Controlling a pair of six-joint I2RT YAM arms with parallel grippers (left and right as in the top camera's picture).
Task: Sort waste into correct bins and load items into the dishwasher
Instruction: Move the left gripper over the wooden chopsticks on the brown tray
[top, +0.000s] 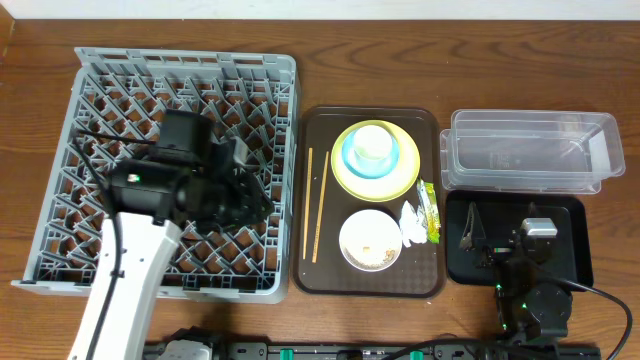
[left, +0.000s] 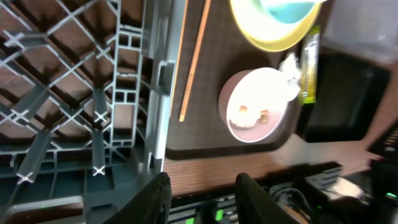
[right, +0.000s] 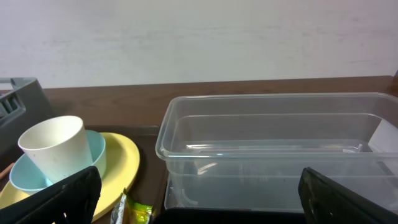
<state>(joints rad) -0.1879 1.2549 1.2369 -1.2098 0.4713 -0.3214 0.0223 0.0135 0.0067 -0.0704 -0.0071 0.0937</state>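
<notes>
Overhead, my left pincer (left: 203, 182) hovers above the grey dish rack (top: 185, 58), left of frame; fingers partly apart, nothing btwn. Right pincer (right: 199, 180) is wide apart, empty, over the black tray (top: 575, 262), lower right. Chopsticks (top: 309, 205) lie at the left edge of the brown tray (top: 310, 282), just beside the rack; likely my next pick. To do it well I'd widen first, set fingers across both sticks, descend mid-length, clamp both together w/o nudging the white bowl (top: 365, 232) w/ rice scraps (left: 247, 116).
</notes>
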